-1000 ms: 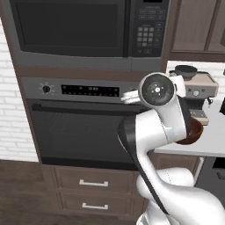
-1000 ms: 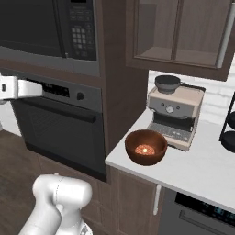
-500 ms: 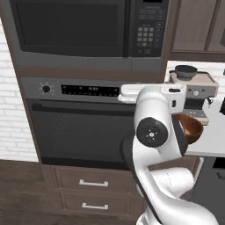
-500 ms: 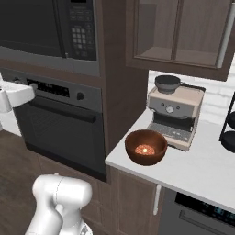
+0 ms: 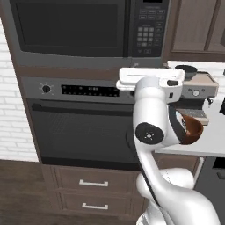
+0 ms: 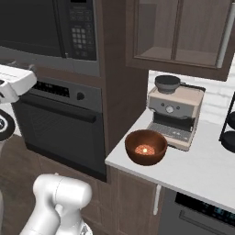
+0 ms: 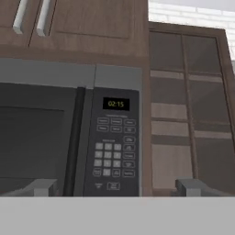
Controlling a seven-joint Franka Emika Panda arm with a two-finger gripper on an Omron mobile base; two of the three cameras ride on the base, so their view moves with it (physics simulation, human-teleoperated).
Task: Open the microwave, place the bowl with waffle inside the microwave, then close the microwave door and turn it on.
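Note:
The microwave is built in above the wall oven, and its dark glass door is shut. The keypad sits at the door's right, also seen as the keypad. My gripper faces the microwave's right part from a short way off, open, with nothing between its fingertips. My hand lies level just below the microwave's lower right corner. The reddish-brown bowl stands on the white counter with the small orange waffle inside. My arm partly hides the bowl.
A wall oven with a bar handle sits under the microwave, drawers below it. A coffee machine stands behind the bowl. A black rack is at the counter's right. Glass-front cabinets hang above.
The arm has unfolded: the hand swung up and turned level under the microwave's lower right corner. The gripper stays open. The bowl has not moved.

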